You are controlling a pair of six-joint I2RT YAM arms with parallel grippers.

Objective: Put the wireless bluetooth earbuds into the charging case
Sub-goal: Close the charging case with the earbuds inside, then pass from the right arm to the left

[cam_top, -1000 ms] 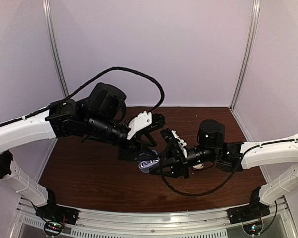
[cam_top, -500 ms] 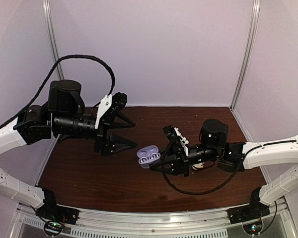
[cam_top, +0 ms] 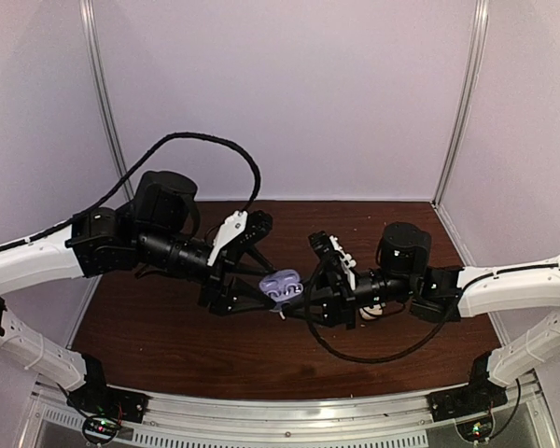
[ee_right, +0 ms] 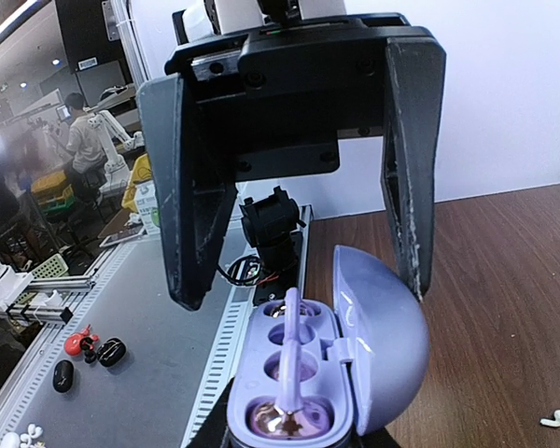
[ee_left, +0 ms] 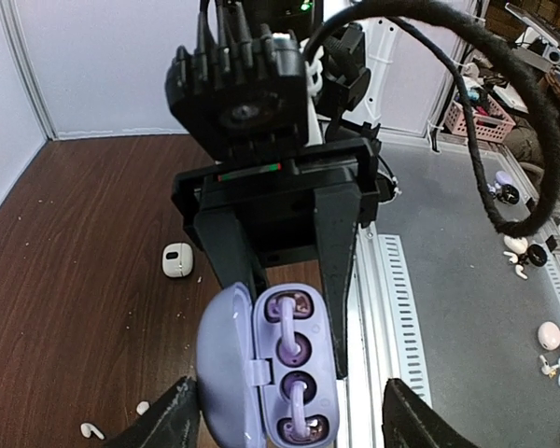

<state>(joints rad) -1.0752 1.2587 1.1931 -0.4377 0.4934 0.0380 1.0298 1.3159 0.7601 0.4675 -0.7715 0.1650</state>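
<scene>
Case: we count two charging cases (ee_left: 229, 364), one open, mid-table (cam_top: 168, 327), edges well apart.
Earbuds: two purple earbuds (ee_left: 289, 347) inside; one white earbud (ee_right: 553, 419) at 6 o'clock.
Right gripper (cam_top: 296, 297): clamps case from 3 o'clock.
Left gripper (cam_top: 261, 285): splayed at 9 o'clock.

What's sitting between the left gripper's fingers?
The open purple charging case lies there, fingers spread either side; clearest in the left wrist view.

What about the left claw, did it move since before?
Yes. The left gripper pulled back toward the left corner post, then swung right again to the purple charging case.
</scene>
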